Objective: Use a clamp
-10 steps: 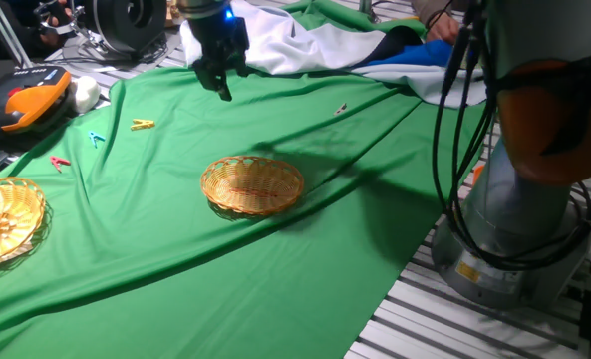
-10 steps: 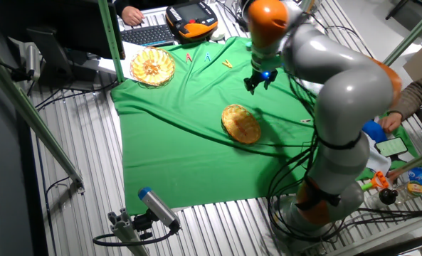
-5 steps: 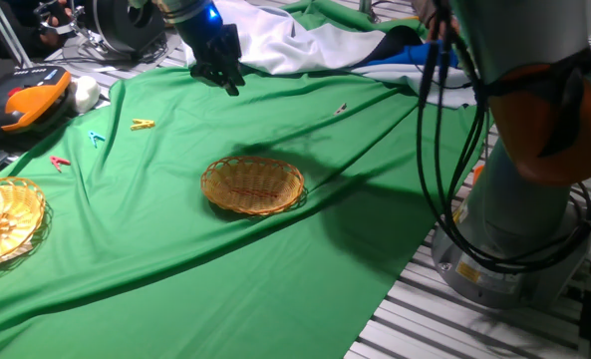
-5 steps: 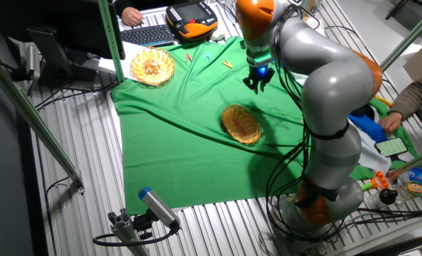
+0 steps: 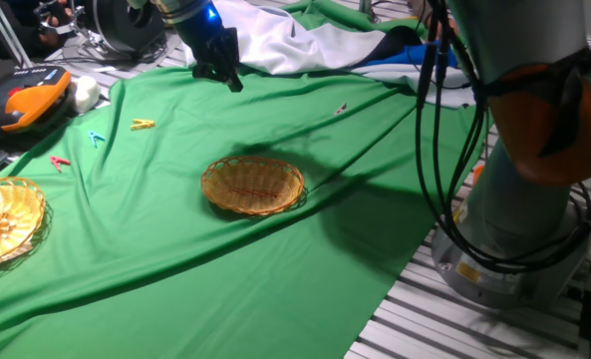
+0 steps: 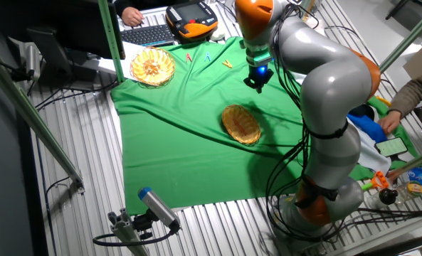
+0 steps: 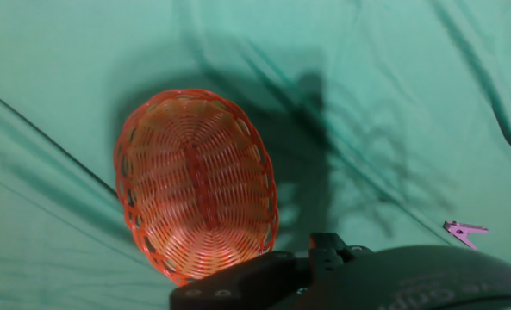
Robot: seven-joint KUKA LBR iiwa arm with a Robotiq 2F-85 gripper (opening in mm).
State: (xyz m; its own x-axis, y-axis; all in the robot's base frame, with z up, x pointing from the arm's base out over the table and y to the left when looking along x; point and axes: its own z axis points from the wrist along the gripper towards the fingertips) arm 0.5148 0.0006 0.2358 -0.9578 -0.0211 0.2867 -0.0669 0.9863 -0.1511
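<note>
The clamp (image 5: pixel 341 109) is a tiny dark clip lying on the green cloth (image 5: pixel 175 269) near its far right edge; in the hand view it shows pinkish at the lower right (image 7: pixel 464 231). My gripper (image 5: pixel 231 82) hangs above the far part of the cloth, well left of the clamp and behind the wicker basket (image 5: pixel 253 184). It holds nothing, and its fingers are closed. From the other side the gripper (image 6: pixel 258 83) is above the cloth beyond the basket (image 6: pixel 241 124). The hand view looks down on the basket (image 7: pixel 195 185).
Yellow (image 5: pixel 143 125), blue (image 5: pixel 97 139) and red (image 5: pixel 60 163) clothespins lie at the cloth's left side. A second wicker basket (image 5: pixel 1 219) sits at the far left. White and blue fabric (image 5: pixel 305 45) is piled behind the cloth. The arm's base (image 5: pixel 514 229) stands right of the table.
The gripper has tilted. The arm has shifted slightly at the right of the view. Basket and clips have not moved.
</note>
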